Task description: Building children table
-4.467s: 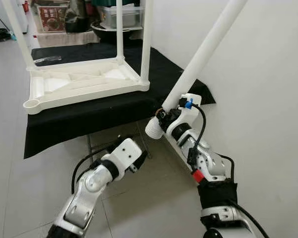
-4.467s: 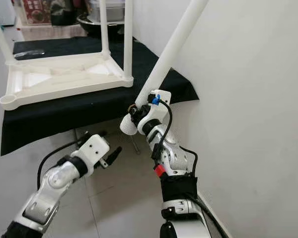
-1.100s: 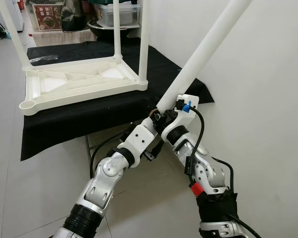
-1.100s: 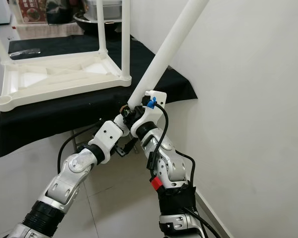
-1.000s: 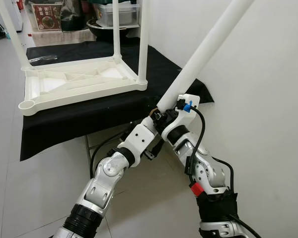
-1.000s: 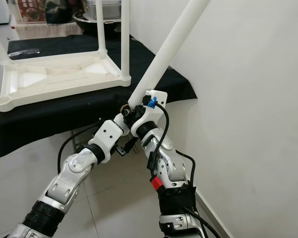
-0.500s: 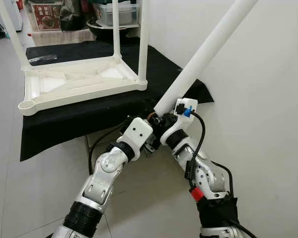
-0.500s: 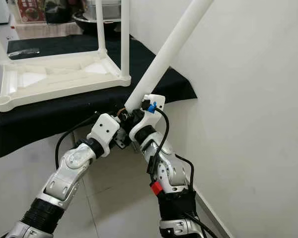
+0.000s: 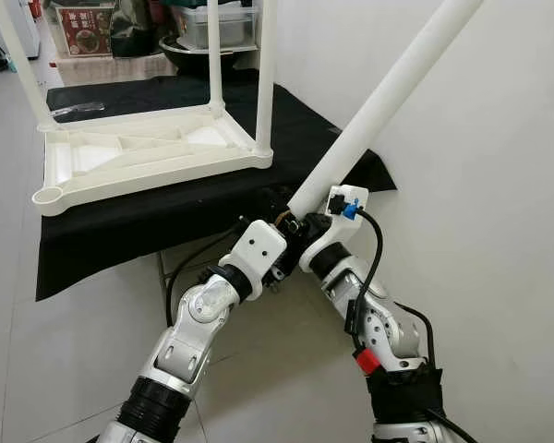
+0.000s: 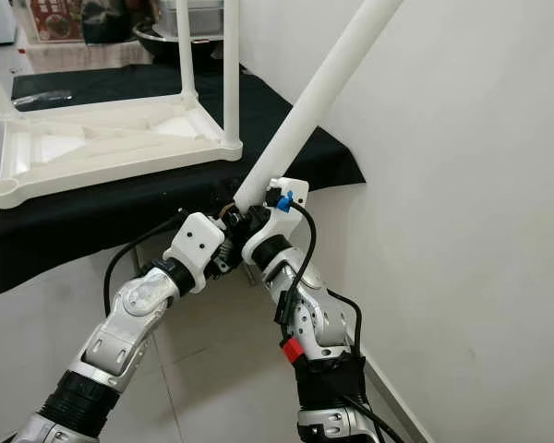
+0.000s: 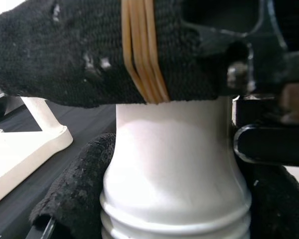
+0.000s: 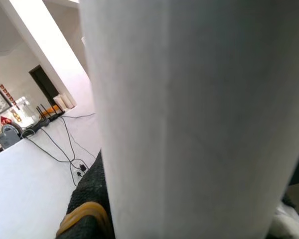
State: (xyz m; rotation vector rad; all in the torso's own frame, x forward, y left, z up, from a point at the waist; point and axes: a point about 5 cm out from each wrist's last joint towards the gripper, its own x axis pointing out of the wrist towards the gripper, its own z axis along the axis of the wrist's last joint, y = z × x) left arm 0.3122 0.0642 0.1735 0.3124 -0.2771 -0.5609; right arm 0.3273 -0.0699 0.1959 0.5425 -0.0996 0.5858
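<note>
Where the two arms meet just off the black-draped stand's near corner, the right gripper [image 9: 300, 224] is clamped around the lower end of a loose white table leg [image 9: 385, 95], and the left gripper [image 9: 279, 220] has its cloth-covered fingers [image 11: 89, 55] closed on that same threaded end. The leg's long axis slants up and to the robot's right, its free end high against the wall [image 9: 499, 185]. On the black cloth [image 9: 148, 217] lies one upturned white tabletop [image 9: 148, 157], three legs standing upright in it, with one corner socket [image 9: 46, 196] open.
</note>
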